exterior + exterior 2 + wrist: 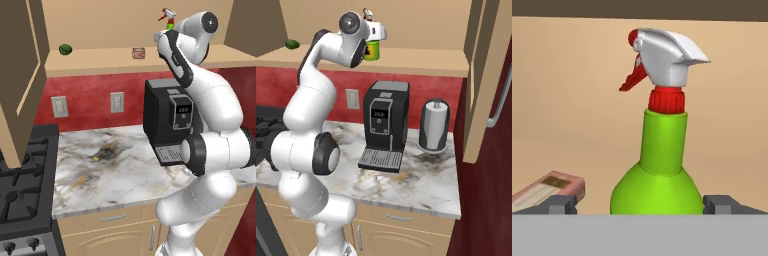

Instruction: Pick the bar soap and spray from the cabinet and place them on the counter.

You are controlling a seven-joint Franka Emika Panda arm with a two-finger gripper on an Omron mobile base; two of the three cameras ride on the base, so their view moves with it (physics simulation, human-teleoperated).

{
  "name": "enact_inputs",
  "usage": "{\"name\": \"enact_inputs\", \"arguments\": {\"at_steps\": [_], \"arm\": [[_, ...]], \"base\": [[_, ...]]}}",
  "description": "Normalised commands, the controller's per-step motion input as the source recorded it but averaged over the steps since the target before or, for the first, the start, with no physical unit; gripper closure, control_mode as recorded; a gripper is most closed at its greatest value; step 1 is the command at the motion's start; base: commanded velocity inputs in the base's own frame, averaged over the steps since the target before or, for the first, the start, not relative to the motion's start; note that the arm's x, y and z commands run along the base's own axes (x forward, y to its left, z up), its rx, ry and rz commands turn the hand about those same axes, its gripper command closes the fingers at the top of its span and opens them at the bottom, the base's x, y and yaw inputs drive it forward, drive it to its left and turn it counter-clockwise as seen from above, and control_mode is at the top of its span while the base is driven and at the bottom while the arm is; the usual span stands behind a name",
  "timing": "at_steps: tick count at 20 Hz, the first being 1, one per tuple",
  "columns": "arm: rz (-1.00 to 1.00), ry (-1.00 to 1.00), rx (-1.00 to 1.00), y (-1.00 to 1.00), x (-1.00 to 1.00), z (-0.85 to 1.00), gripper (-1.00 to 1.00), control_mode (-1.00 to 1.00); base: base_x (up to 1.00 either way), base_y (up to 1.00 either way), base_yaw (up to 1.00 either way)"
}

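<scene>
The spray (662, 150), a green bottle with a red collar, red trigger and white nozzle head, stands upright on the cabinet shelf (100, 62). My gripper (642, 205) is open, and its fingertips (562, 204) sit low on either side of the bottle's body. The right tip is close to the bottle and the left tip stands apart from it. From the right base view the spray (372, 50) shows its yellow label just past my white hand. The bar soap (547, 189) lies flat on the shelf to the left of the bottle, and the left base view also shows the bar soap (138, 53). Below lies the marble counter (125, 170).
A dark green ball (65, 49) rests on the shelf's left end. A black coffee machine (383, 125) and a paper towel roll on a holder stand on the counter under the shelf. The black stove (20, 190) is at left. An open cabinet door (481, 75) hangs at right.
</scene>
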Motion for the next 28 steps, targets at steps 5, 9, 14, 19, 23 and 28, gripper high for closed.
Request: {"name": "enact_inputs", "arguments": {"at_steps": [5, 9, 14, 19, 23, 28], "arm": [[0.0, 0.0, 0.0, 0.0, 0.41, -0.07, -1.0, -1.0], [0.0, 0.0, 0.0, 0.0, 0.41, -0.07, -1.0, -1.0], [0.0, 0.0, 0.0, 0.0, 0.3, -0.03, 1.0, -1.0], [0.0, 0.0, 0.0, 0.0, 0.11, 0.0, 1.0, -1.0], [0.0, 0.0, 0.0, 0.0, 0.0, 0.0, 1.0, -1.0], [0.0, -0.01, 0.0, 0.0, -0.02, 0.0, 1.0, -1.0]], "base": [[0.0, 0.0, 0.0], [0.0, 0.0, 0.0], [0.0, 0.0, 0.0], [0.0, 0.0, 0.0], [0.0, 0.0, 0.0], [0.0, 0.0, 0.0]]}}
